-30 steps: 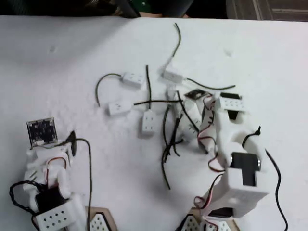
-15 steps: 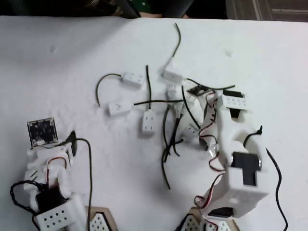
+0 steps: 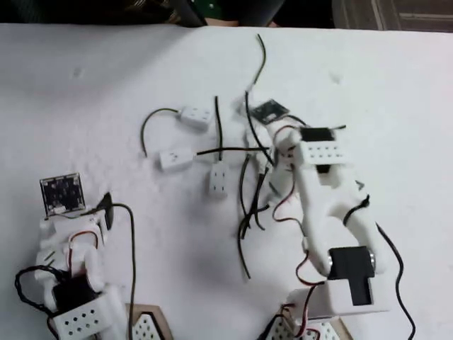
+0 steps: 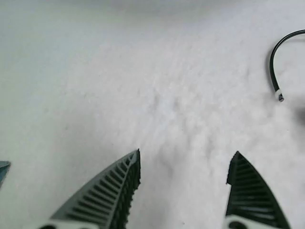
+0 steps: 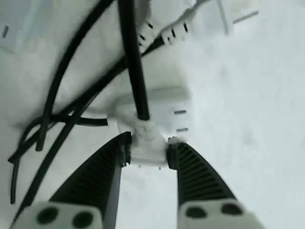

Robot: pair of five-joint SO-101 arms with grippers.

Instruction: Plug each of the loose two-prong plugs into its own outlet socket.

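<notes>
- While the right claw (image 5: 147, 142) is pinching a white plug (image 5: 143, 131) tight between both fingers, the left claw (image 4: 187, 155) is hanging wide open over bare table (image 4: 143, 71), holding nothing.
- Arms: two. The right arm (image 3: 318, 191) is stretching out into the middle of the mess. The left arm (image 3: 71, 248) is sitting folded at the near left corner, well apart from all of it.
- Outlets (image 3: 196, 117) (image 3: 175, 159) (image 3: 218, 179): from above I'm counting three white ones lying flat, all left of the right arm, each trailing black cord as far as I can tell.
- The right wrist view is also showing a slotted block (image 5: 167, 107) with two slits, lying just behind the plug. Touching or only very close, I can't tell, and I can't tell how it fits the count above.
- Plugs: the one in the claw is the only one I'm sure of. A blurry white piece (image 5: 171, 32) with dark slits is lying farther off, and I'm not calling that one either way.
- Cords: a black tangle (image 3: 248, 205) is sprawling beside the right arm, too overlapped to count.
- In the way: the plug's thick cord (image 5: 128, 47) is running straight across the slotted block, and from above the right arm's wrist is hanging over that whole spot.
- One loose cord end (image 4: 279, 97) is curling in ahead of the left claw, not touching it.
</notes>
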